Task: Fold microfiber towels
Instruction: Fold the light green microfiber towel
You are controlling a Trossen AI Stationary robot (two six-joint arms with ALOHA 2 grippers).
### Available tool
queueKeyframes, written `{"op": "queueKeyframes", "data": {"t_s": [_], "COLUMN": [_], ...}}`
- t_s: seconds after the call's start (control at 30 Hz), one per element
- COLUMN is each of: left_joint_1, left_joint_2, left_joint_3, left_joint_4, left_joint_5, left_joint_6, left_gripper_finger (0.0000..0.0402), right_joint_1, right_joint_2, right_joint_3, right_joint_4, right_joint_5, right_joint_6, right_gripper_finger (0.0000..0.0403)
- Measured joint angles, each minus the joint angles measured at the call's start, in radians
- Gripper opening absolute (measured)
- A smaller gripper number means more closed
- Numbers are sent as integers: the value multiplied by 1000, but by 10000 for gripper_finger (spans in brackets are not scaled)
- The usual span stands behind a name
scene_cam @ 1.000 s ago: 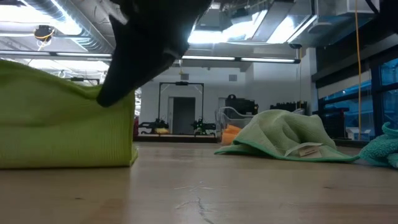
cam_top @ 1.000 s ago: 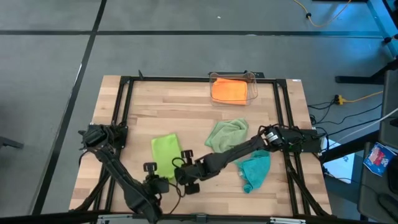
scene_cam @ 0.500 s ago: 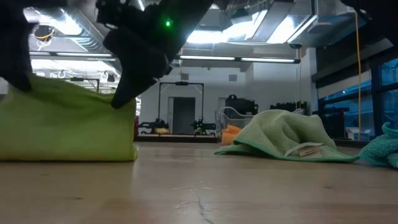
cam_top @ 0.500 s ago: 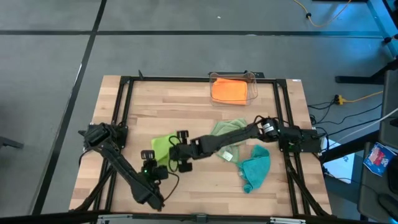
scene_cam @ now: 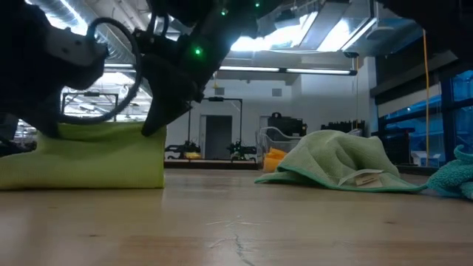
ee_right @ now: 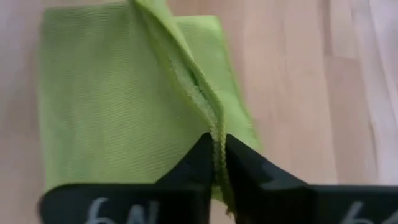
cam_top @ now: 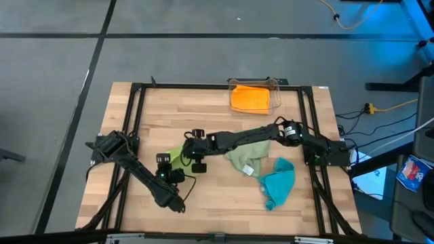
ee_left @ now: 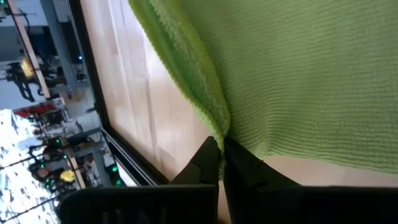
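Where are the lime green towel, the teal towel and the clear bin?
lime green towel (ee_right: 112,93), right wrist view, on its flat folded face.
teal towel (cam_top: 278,184), high view, on its crumpled middle.
clear bin (cam_top: 275,95), high view, on its right wall.

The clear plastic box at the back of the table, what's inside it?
Inside the clear plastic box lies an orange towel, filling most of it. Anything underneath that towel is covered, so I cannot tell if something else is there.
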Motion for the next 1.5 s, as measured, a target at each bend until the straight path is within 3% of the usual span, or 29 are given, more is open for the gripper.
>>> {"op": "queueKeyframes", "data": {"t_s": [0.13, 0.3, 0.5, 0.83, 1.07, 1.2, 1.37, 1.43, 1.5], "left_joint_1": [31, 58, 49, 6, -57, -150, -294, -333, -359], "left_joint_2": [-1, -2, -15, -273, -393, -450, -516, -526, -524], "left_joint_3": [0, 0, 22, 29, 29, 29, 29, 29, 29], "left_joint_4": [-6, -21, -98, -102, -105, -104, -104, -105, -101], "left_joint_5": [28, 61, 60, 49, 41, 13, -131, -172, -208], "left_joint_6": [1, 1, 6, -154, -265, -397, -666, -741, -764], "left_gripper_finger": [13, 62, 106, 111, 112, 112, 111, 111, 112], "right_joint_1": [-14, -15, -15, -1, 94, 158, 173, 143, 94], "right_joint_2": [0, 1, -5, -154, -219, -228, -223, -223, -222], "right_joint_3": [0, 0, 0, -1, -1, -1, -49, -81, -107], "right_joint_4": [-9, -6, -46, -329, -465, -479, -392, -332, -300], "right_joint_5": [0, 0, 6, 11, 36, 160, 356, 366, 312], "right_joint_6": [-1, 2, -24, 93, 153, 138, 115, 128, 134], "right_gripper_finger": [92, 155, 198, 193, 189, 189, 189, 189, 189]}}
